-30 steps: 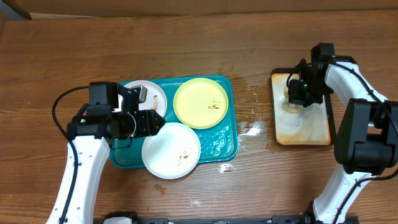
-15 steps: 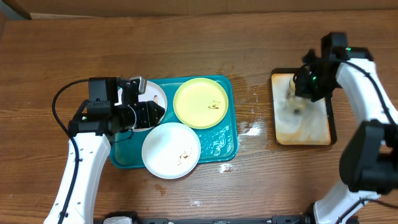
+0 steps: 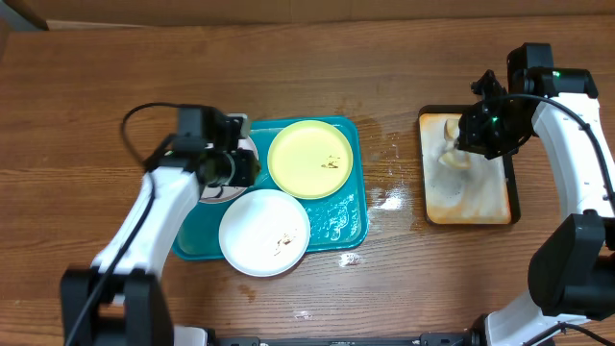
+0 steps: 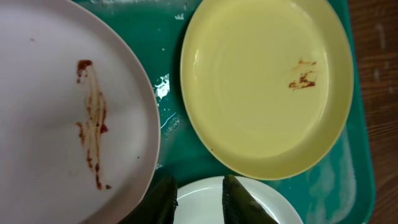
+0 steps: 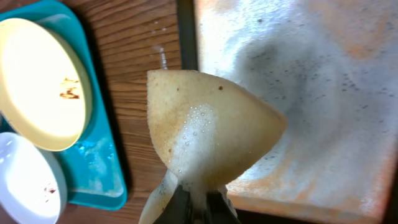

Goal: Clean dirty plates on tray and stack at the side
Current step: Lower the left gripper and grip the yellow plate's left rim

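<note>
The teal tray (image 3: 346,219) holds three smeared plates: a white plate (image 3: 213,188) at back left, a pale yellow-green plate (image 3: 310,159) at back right, and a white plate (image 3: 264,232) in front. My left gripper (image 3: 237,168) is open and empty over the back-left plate's right edge. In the left wrist view its fingers (image 4: 199,202) straddle the gap between the back-left plate (image 4: 62,112) and the front plate (image 4: 205,202), below the yellow-green plate (image 4: 267,87). My right gripper (image 3: 463,146) is shut on a foamy folded sponge (image 5: 211,124).
A narrow black-rimmed, rust-stained tray (image 3: 471,197) with suds lies at the right, under the sponge; it also shows in the right wrist view (image 5: 323,93). Water drops lie on the wooden table (image 3: 389,197) between the two trays.
My left gripper has swung right, toward the gap between the plates. My right gripper has risen off the stained tray with the sponge.
</note>
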You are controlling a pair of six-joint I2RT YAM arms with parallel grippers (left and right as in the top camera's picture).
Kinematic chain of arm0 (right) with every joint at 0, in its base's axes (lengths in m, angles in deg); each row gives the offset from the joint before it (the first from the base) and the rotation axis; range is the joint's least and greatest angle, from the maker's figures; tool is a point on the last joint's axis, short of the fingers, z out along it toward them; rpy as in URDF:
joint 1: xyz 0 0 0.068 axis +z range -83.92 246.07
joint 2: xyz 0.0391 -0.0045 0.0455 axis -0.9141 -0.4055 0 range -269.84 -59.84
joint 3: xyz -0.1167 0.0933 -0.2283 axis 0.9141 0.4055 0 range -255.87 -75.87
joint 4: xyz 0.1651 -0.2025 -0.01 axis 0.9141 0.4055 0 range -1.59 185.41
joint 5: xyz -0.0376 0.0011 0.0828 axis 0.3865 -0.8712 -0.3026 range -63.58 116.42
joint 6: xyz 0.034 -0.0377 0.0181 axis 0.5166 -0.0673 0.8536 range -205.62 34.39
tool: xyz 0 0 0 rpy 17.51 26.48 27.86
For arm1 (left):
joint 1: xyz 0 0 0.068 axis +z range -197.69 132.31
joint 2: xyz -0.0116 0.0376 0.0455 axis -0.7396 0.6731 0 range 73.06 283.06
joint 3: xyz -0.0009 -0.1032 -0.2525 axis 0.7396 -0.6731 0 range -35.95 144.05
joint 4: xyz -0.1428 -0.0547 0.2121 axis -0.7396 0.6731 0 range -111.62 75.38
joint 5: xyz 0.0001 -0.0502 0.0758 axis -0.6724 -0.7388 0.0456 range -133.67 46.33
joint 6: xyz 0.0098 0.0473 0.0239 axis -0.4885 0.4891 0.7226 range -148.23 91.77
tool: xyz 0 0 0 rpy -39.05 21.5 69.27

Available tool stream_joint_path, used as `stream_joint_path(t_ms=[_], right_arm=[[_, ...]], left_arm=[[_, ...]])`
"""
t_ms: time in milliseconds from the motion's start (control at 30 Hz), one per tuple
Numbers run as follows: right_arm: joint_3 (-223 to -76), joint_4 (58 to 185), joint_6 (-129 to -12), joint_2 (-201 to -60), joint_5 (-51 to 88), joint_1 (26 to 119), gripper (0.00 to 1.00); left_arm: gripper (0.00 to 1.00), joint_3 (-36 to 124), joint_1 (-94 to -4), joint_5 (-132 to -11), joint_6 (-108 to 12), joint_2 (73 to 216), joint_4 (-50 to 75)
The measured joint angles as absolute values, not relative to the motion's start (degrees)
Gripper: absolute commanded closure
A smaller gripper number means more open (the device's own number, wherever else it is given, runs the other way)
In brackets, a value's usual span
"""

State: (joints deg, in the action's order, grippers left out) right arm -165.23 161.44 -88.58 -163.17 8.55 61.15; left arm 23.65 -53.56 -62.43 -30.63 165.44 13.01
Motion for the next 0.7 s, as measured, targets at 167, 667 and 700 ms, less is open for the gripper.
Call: stream_joint_path(t_ms=[167,667,700], right_arm=[[-165.23,162.76,-88.60,-163.06,7.08,61.19,0.96],[-165.23,163.96,-88.62,-163.06,6.69,61.19,0.96],[-165.23,164.00,-88.64,-163.06,6.67,61.19,0.96]], left_arm=[[0.45,33.07,-58.50,-57.04,-27.92,175.08,18.65],[0.59,51.08,-61.54,-48.97,-27.35,188.04,26.96],[0.60,51.08,-61.54,-49.01,-27.50,188.83,27.26]])
